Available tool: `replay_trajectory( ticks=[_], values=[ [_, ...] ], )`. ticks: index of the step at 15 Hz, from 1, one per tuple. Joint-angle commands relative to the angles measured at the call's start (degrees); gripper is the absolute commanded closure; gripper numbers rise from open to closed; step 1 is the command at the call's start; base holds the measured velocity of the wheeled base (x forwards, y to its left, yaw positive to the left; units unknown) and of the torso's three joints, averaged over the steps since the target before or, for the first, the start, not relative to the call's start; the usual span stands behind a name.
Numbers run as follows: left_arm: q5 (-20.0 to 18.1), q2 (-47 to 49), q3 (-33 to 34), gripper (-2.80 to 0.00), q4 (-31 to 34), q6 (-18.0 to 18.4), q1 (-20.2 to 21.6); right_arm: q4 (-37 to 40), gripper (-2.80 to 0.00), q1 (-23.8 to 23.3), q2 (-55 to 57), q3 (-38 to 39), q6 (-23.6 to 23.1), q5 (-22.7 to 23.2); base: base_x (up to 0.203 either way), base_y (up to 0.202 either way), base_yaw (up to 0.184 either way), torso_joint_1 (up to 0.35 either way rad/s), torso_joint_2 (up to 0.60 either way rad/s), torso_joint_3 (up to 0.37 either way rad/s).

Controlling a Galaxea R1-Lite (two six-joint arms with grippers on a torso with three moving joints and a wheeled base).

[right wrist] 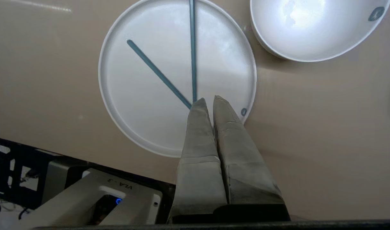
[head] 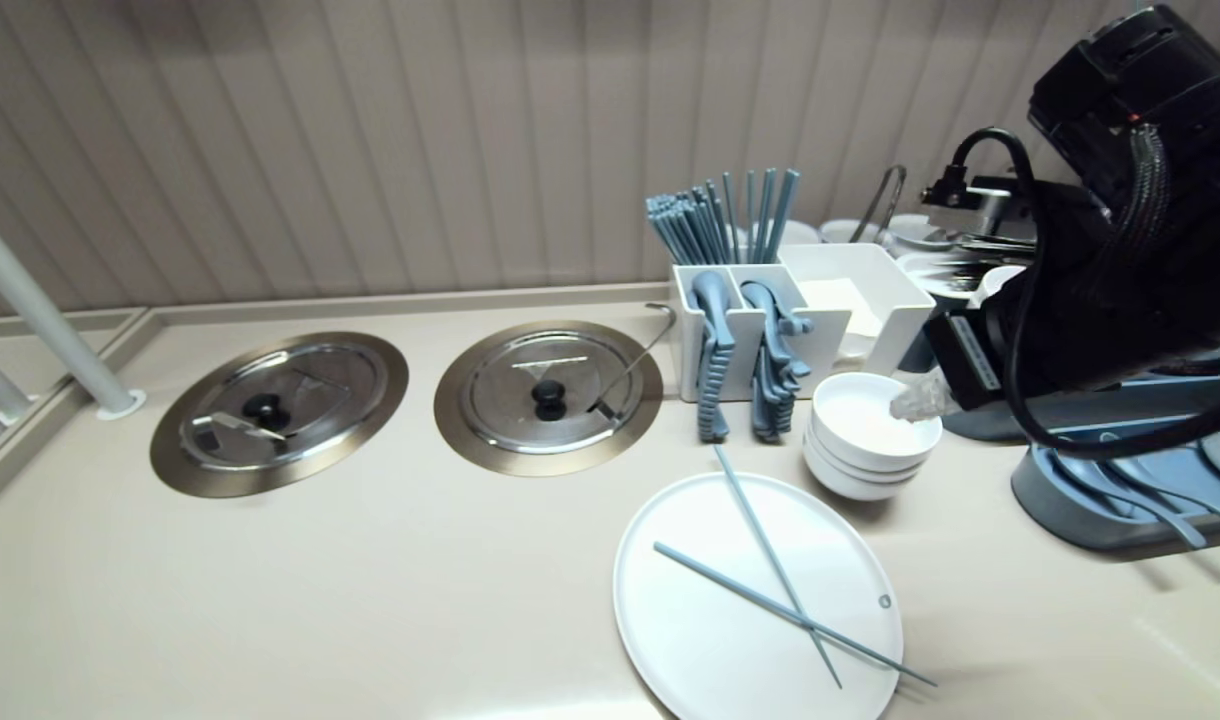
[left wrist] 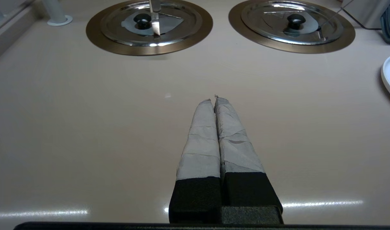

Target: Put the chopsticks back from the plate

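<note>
Two chopsticks (head: 765,545), slate-blue, lie crossed on a white plate (head: 700,640) at the near right of the surface (head: 370,580). One end reaches past the plate's far rim and another overhangs its near rim.

Item: right hand (right wrist: 207,99). Fingers pressed together, holding nothing. It hangs above the plate close to where the sticks cross and touches neither.

Item: left hand (left wrist: 214,99). Fingers pressed together, empty, parked over bare surface well left of the plate.

Item: stack of white bowls (head: 860,415), just beside the plate's far right rim and right under the right arm.

Item: white organiser (head: 900,310) behind the bowls, with upright chopsticks and hanging spoons (head: 712,370).

Item: two recessed steel lids (head: 550,385) (head: 280,395), further left.

Hazards, as judged:
- Fingers this tightly together cannot take a stick; a descent like this would likely only press or push it.
- The sticks are thin and lie flat on a glazed plate, so they would probably skid or roll under a glancing touch.
- Because they are crossed, lifting the lower one may flip the upper one off the plate.
- The overhanging ends could lever up if pressed.
- The bowl stack is close enough for the arm to knock it on a sideways swing.
</note>
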Motion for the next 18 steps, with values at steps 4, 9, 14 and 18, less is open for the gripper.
replay_trajectory(
  ticks=[4, 9, 14, 18],
  values=[
    [0.0, 0.0, 0.4, 0.00, 0.0, 0.0, 0.0, 0.3, 0.00, 2.8, 0.1, 4.0, -3.3, -0.2, 0.000, 0.000, 0.000, 0.000, 0.00, 0.000],
    [0.0, 0.0, 0.4, 0.00, 0.0, 0.0, 0.0, -0.6, 0.00, 6.0, -2.3, 11.1, -20.1, 0.4, 0.000, 0.000, 0.000, 0.000, 0.00, 0.000],
    [0.0, 0.0, 0.4, 0.00, 0.1, 0.0, 0.0, -2.9, 0.00, 8.8, 0.7, 14.6, -39.4, 6.1, 0.000, 0.000, 0.000, 0.000, 0.00, 0.000],
    [0.0, 0.0, 0.4, 0.00, 0.1, 0.0, 0.0, -3.0, 0.00, 11.0, 8.3, 12.1, -43.1, 8.1, 0.000, 0.000, 0.000, 0.000, 0.00, 0.000]
  ],
)
